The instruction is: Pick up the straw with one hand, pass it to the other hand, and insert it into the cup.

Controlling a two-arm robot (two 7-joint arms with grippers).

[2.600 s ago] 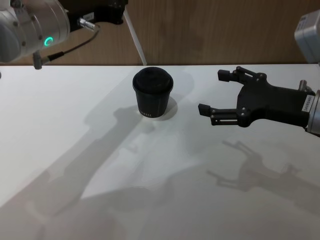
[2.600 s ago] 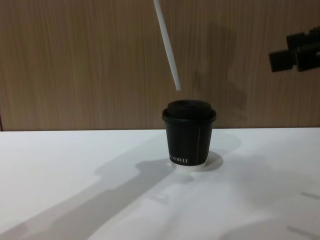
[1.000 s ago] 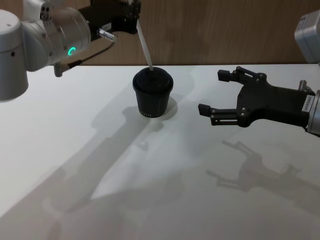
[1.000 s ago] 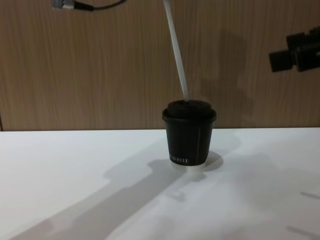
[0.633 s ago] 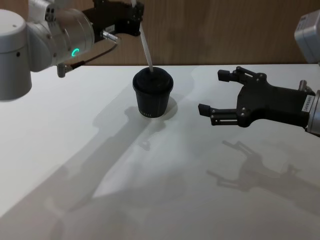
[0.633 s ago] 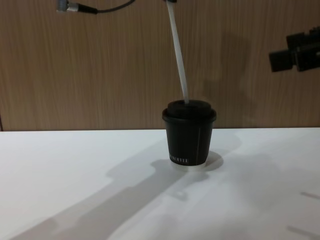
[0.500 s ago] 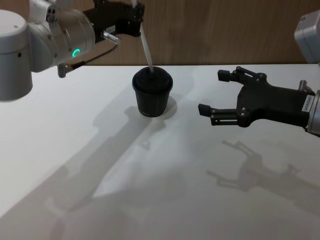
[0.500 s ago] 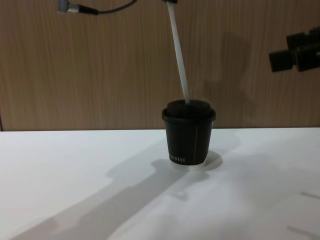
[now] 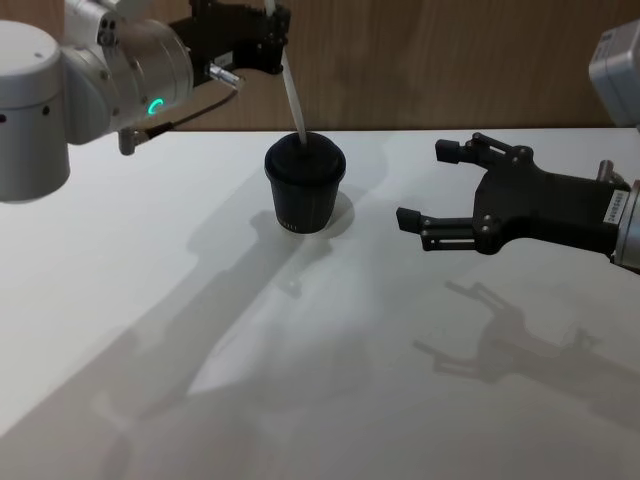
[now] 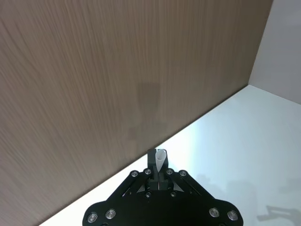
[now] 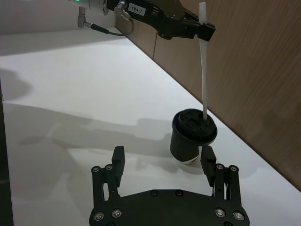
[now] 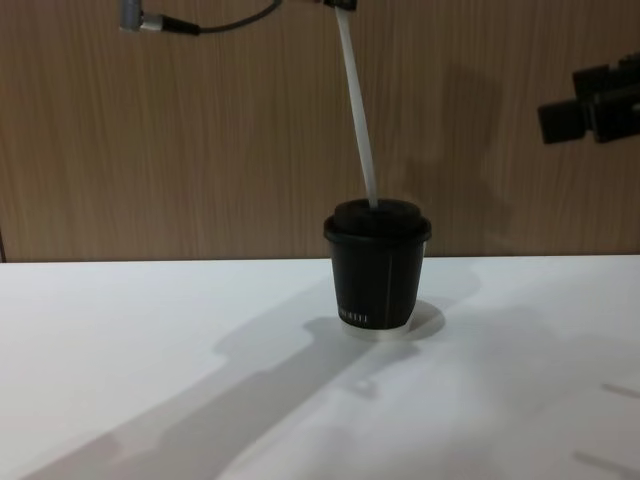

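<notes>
The black cup (image 9: 305, 190) with its domed lid stands upright on the white table (image 9: 150, 300). My left gripper (image 9: 277, 40), black on a silver wrist with a green ring light, hangs above and behind the cup, shut on the upper part of the white straw (image 9: 292, 100). The straw slants down and its lower end meets the top of the lid, as the chest view shows: straw (image 12: 357, 110), cup (image 12: 377, 270). In the left wrist view the straw's top (image 10: 161, 157) pokes out between the shut fingers. My all-black right gripper (image 9: 427, 184) hovers open to the right of the cup, holding nothing.
A wooden wall (image 12: 150, 130) runs along the table's far edge just behind the cup. The right wrist view looks past my right gripper (image 11: 162, 157) to the cup (image 11: 193, 139), the straw (image 11: 203, 61) and the left gripper (image 11: 202, 32) above it.
My left gripper has come down and in toward the cup with the straw, whose lower end went from hanging above the lid to touching it. The cup turned slightly. The right gripper stayed still.
</notes>
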